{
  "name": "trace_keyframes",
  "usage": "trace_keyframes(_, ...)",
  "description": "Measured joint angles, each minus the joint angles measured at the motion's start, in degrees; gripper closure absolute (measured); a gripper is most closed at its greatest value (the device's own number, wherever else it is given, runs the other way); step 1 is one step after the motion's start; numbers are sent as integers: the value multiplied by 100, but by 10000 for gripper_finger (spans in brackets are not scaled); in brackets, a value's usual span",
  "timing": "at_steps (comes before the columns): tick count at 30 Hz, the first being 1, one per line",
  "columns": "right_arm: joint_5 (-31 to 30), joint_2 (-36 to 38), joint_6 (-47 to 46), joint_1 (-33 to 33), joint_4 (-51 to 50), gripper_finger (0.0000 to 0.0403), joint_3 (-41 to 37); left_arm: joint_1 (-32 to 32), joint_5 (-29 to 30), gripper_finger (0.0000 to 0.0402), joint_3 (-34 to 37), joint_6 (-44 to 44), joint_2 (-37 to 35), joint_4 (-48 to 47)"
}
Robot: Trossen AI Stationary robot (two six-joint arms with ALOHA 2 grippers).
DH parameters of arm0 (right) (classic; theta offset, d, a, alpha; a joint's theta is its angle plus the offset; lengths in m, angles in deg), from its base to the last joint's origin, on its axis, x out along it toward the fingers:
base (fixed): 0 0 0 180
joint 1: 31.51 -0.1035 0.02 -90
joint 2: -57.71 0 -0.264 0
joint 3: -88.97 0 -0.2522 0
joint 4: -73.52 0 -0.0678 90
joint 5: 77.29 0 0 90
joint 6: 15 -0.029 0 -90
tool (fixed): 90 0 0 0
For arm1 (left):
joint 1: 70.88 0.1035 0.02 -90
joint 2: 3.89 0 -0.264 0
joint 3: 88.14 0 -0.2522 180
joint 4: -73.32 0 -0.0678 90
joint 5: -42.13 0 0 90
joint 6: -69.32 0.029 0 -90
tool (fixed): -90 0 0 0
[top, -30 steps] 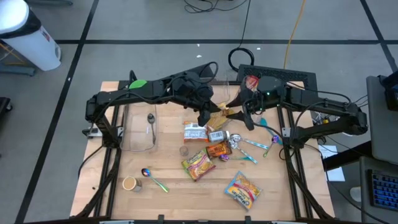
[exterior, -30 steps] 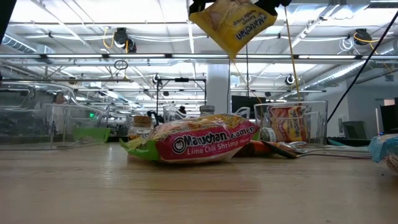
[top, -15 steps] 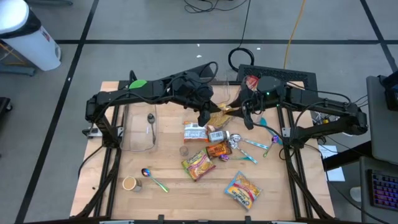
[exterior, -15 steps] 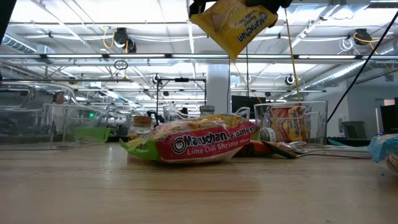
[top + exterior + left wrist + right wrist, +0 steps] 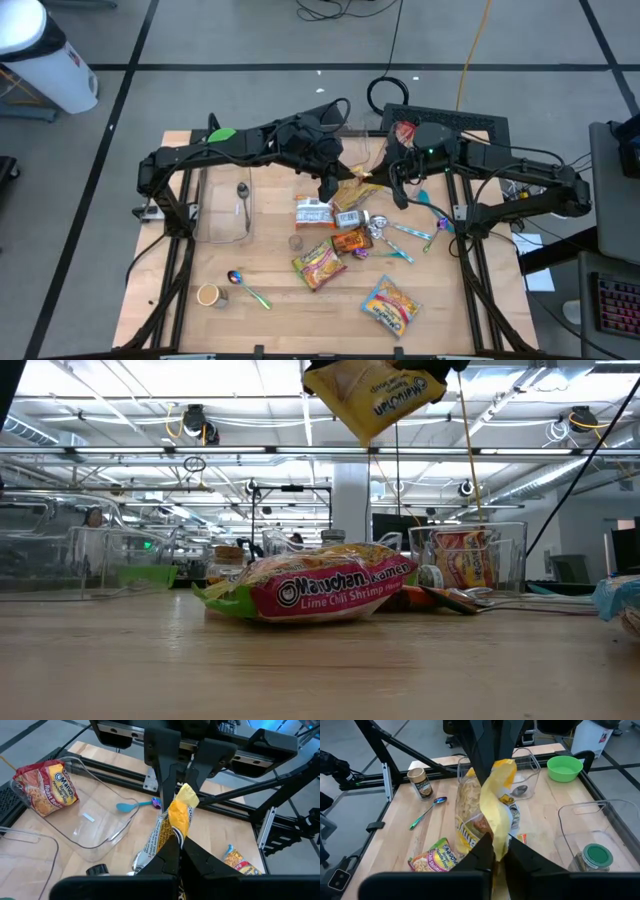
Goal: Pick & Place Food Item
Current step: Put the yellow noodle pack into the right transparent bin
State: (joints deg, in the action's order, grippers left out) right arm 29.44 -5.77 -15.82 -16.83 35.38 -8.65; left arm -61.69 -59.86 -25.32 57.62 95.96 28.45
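A yellow Maruchan noodle packet (image 5: 352, 188) hangs high over the middle of the table, between my two grippers; the low view shows the packet (image 5: 375, 398) at the top. My left gripper (image 5: 331, 186) comes from the left and is shut on one end. My right gripper (image 5: 384, 180) comes from the right and is shut on the other end. In each wrist view the packet (image 5: 178, 812) (image 5: 492, 805) stretches from that arm's own fingers to the other arm's fingers. My left gripper pinches the packet's upper edge at its left end (image 5: 176, 831) between its two fingers, slanting down from the table's left. The packet is lifted clear and its body hangs below the hold. My right gripper pinches the same upper edge at its right end (image 5: 495, 836) between its two fingers, slanting down from the table's right. The packet's face sags below the fingers, a corner (image 5: 365, 438) lowest.
Below lie a Lime Chili Shrimp packet (image 5: 318, 263), other small packets (image 5: 330, 213), a blue-edged packet (image 5: 390, 305) and teal spoons (image 5: 412, 232). A clear bin holding a red packet (image 5: 404, 131) stands far right. At the left are a clear tub (image 5: 226, 208), a green bowl (image 5: 222, 135) and a lidded jar.
My right gripper has shut on the packet's right end. The packet's hanging corner has risen a little, and it now sits more level between the two grippers. Both arms have stayed in place.
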Motion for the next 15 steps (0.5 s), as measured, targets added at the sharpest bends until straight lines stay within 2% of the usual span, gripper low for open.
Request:
trace_keyframes(11,4,0,66,0,0,400,-2,0,-2,397,0,-42,0,-7)
trace_keyframes(15,3,0,66,0,7,402,-2,71,-10,382,0,-262,0,-15)
